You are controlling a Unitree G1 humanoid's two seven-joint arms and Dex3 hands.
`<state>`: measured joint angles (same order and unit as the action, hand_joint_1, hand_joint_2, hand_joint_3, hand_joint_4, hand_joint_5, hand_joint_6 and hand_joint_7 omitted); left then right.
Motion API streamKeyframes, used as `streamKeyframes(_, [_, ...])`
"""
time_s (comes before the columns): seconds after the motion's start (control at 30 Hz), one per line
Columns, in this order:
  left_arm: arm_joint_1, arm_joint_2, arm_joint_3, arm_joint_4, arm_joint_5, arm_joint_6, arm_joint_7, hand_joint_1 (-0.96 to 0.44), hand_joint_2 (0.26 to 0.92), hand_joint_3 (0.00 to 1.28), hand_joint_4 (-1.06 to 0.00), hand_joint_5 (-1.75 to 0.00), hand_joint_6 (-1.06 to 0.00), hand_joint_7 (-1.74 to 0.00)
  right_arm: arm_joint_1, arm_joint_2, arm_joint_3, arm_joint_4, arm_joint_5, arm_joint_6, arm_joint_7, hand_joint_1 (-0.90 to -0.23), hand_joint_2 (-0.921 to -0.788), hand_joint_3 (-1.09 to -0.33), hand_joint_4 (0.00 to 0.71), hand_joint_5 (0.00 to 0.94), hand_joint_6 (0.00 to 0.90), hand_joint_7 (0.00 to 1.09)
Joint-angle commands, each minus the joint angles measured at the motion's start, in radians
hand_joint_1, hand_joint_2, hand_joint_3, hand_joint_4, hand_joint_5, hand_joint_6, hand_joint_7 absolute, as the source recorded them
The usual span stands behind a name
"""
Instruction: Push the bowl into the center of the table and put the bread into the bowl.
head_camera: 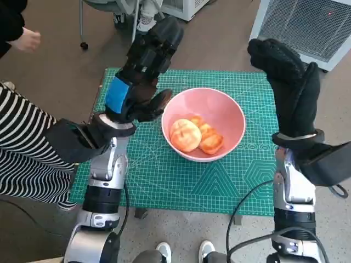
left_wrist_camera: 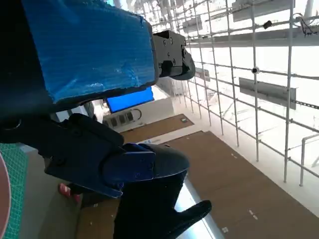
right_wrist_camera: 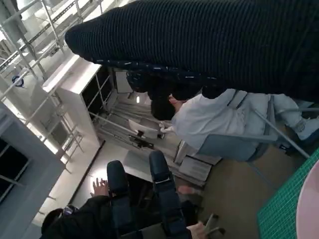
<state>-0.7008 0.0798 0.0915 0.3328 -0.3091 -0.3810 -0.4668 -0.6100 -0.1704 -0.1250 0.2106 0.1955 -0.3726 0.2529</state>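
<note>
A pink bowl (head_camera: 237, 112) stands near the middle of the green mat (head_camera: 164, 181) on the table. Golden pieces of bread (head_camera: 187, 135) lie inside it. My left hand (head_camera: 143, 68), black with blue tape, is raised above the bowl's left rim with its fingers apart and nothing in them. In the left wrist view the taped back (left_wrist_camera: 89, 50) fills the upper left and a sliver of mat (left_wrist_camera: 10, 159) shows. Also empty, my gloved right hand (head_camera: 288, 76) hangs above the mat's right edge, fingers stretched out. The right wrist view shows the glove (right_wrist_camera: 224, 45) and the mat's corner (right_wrist_camera: 284, 211).
A person in striped clothing (head_camera: 22, 142) sits close at the table's left, another person's hand (head_camera: 27, 39) farther back. A white grilled appliance (head_camera: 307, 27) stands behind at right. Shoes (head_camera: 164, 252) show below the table's front edge. A seated person in white (right_wrist_camera: 209, 119) faces away from the table.
</note>
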Motion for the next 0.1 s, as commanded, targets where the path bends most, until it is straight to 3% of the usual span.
streamKeyframes(0.03, [0.022,0.006,-0.007,-0.042,0.012,0.022,0.012,-0.66,0.921,0.44,-0.04,-0.15,0.00,-0.49,0.021,0.011,0.005,-0.003,0.011,0.020,0.005,-0.809,-0.921,-0.717,0.193,0.009,0.087,0.52])
streamKeyframes(0.1, [0.026,0.006,-0.009,-0.052,0.014,0.026,0.016,-0.67,0.921,0.44,-0.04,-0.15,0.00,-0.49,0.021,0.012,0.006,-0.005,0.012,0.021,0.005,-0.809,-0.921,-0.717,0.194,0.009,0.087,0.51])
